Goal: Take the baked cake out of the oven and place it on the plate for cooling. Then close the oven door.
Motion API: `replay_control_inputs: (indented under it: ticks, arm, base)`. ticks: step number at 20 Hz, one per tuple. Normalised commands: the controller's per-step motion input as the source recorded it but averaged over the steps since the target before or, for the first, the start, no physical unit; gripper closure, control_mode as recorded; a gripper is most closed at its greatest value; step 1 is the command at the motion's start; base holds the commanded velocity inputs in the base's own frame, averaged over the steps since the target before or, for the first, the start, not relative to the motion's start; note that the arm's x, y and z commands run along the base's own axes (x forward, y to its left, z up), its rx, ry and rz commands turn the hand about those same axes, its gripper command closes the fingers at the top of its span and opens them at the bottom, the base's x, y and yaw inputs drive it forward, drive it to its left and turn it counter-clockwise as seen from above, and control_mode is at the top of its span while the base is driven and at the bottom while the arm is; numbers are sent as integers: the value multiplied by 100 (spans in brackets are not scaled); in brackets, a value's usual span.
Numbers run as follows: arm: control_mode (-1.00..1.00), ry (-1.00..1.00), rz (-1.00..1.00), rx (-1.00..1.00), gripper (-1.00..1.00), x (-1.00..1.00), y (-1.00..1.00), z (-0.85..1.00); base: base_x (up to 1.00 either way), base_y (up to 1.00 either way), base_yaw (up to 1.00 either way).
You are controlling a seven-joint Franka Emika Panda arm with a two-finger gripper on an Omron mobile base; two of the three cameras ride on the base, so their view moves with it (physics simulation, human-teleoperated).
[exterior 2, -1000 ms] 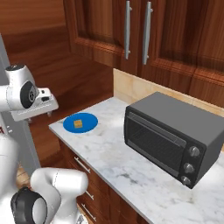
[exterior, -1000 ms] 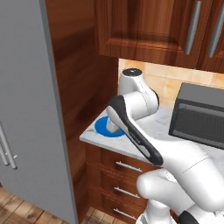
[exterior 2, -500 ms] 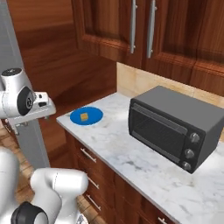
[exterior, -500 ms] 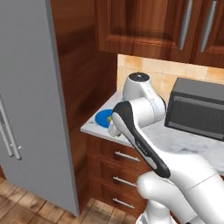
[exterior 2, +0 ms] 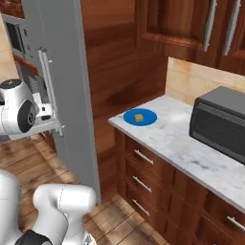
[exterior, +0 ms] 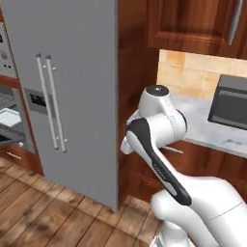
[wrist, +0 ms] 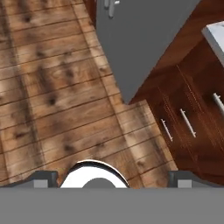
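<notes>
The oven [exterior: 8, 113] shows at the far left edge of the left base view, standing open with its wire rack visible. On that rack lies a pale flat shape [exterior: 9, 117], too small to name as the cake. The oven door [exterior: 12, 139] hangs down as a dark slab below the opening. Over in the right base view, the blue plate [exterior 2: 139, 117] rests on the marble counter's left end with a small tan block on it. My gripper [wrist: 112, 180] is open and points down at the wooden floor, far from oven and plate, with nothing between its fingertips [wrist: 42, 178].
A tall grey fridge [exterior: 72, 91] with two bar handles stands between the oven and the counter [exterior 2: 182, 143]. A grey toaster oven [exterior 2: 221, 123] sits on the counter to the right. Wooden drawers [wrist: 188, 118] run below the counter. Wood floor [wrist: 57, 87] lies beneath the hand.
The whole picture has shifted: the base has moved left, away from the counter. The wall oven has come into view. The gripper stays open.
</notes>
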Motion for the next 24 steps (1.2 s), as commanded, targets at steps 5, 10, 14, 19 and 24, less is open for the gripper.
replay_control_inputs:
  ticks: [5, 10, 14, 19, 24]
  arm:
    - [100, 0, 0, 0, -100, 0, 0, 0]
    - [100, 0, 0, 0, -100, 0, 0, 0]
    - [100, 0, 0, 0, -100, 0, 0, 0]
    - [100, 0, 0, 0, -100, 0, 0, 0]
    - [100, 0, 0, 0, -100, 0, 0, 0]
  base:
    - [61, 84, 43]
    - [86, 77, 44]
    - [97, 57, 35]
    - [97, 24, 21]
    - [92, 12, 4]
